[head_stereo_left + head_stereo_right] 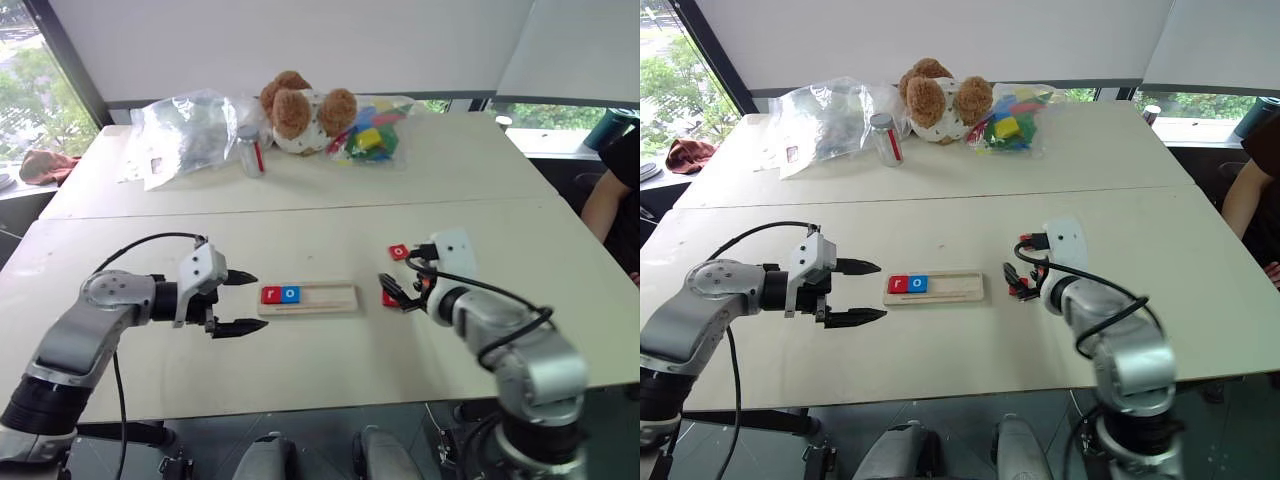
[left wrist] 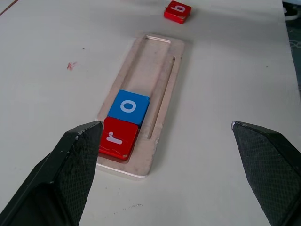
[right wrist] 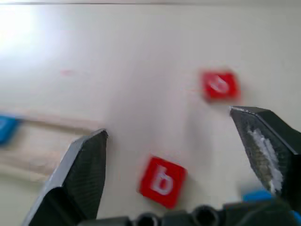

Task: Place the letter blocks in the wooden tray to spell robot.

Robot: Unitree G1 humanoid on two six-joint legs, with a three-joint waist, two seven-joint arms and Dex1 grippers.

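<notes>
Already two letters in: a red "r" tile (image 2: pixel 116 137) and a blue "o" tile (image 2: pixel 128 107) sit touching at the left end of the wooden tray (image 1: pixel 330 298) on the table (image 1: pixel 300 230), the rest of the tray bare. The left hand (image 1: pixel 238 303) hovers just beside that end, fingers spread and empty. The right hand (image 3: pixel 188 141) hangs above the table off the tray's other end, fingers wide and released, holding nothing; a red "b" tile (image 3: pixel 162 181) lies flat below it, a second red tile (image 3: pixel 219 85) farther off, and a blue one (image 3: pixel 256 195) pokes out by one finger. By the look of it, the "b" goes next. The risk: it lies askew to the fingers, so a closing pinch could catch a corner and spin or flick it away, and a careless descent could nudge the blue neighbour.
</notes>
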